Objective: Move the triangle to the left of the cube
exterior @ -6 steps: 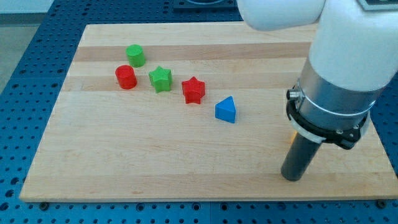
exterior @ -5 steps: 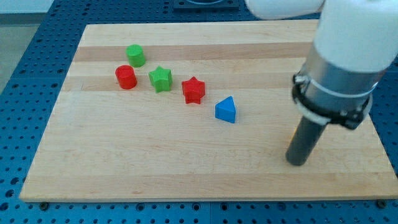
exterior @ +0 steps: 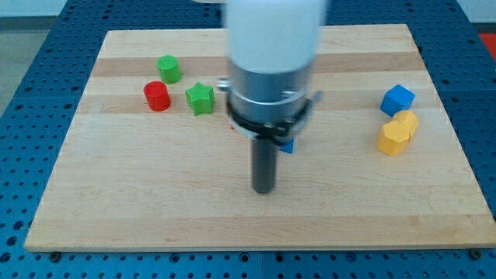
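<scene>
My tip [exterior: 264,190] rests on the board near the middle, just below and to the left of the blue triangle [exterior: 287,145], which is almost wholly hidden behind the arm. The blue cube [exterior: 397,99] sits at the view's right, far from the tip. The red star is hidden behind the arm except for a sliver at its left edge.
Two yellow blocks [exterior: 397,132] sit touching each other just below the blue cube. A green cylinder [exterior: 169,69], a red cylinder [exterior: 156,96] and a green star [exterior: 200,98] sit at the upper left. The wooden board [exterior: 155,201] lies on a blue perforated table.
The arm has swept from the view's right to the middle, uncovering the blue cube and yellow blocks and now covering the blue triangle and red star. A yellow block has moved up and to the right; the blocks at the upper left have not moved.
</scene>
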`<state>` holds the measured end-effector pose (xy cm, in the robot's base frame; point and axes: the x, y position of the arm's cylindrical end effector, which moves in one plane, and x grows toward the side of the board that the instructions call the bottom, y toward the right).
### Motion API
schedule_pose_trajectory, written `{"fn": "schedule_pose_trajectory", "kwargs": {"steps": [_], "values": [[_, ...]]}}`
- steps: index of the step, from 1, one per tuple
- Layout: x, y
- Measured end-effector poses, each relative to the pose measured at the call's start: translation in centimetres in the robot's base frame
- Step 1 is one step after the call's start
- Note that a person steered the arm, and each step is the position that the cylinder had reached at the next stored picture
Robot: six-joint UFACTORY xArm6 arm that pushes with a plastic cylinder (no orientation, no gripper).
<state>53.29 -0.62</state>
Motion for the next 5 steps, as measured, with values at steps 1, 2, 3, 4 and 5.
{"fn": "schedule_pose_trajectory", "kwargs": {"steps": [1, 2, 3, 4, 5], "values": [[-5.5, 3.8], [-7.6, 8.5], [-7.9, 9.1], [-6.8, 2.7], [-7.1, 1.4]]}}
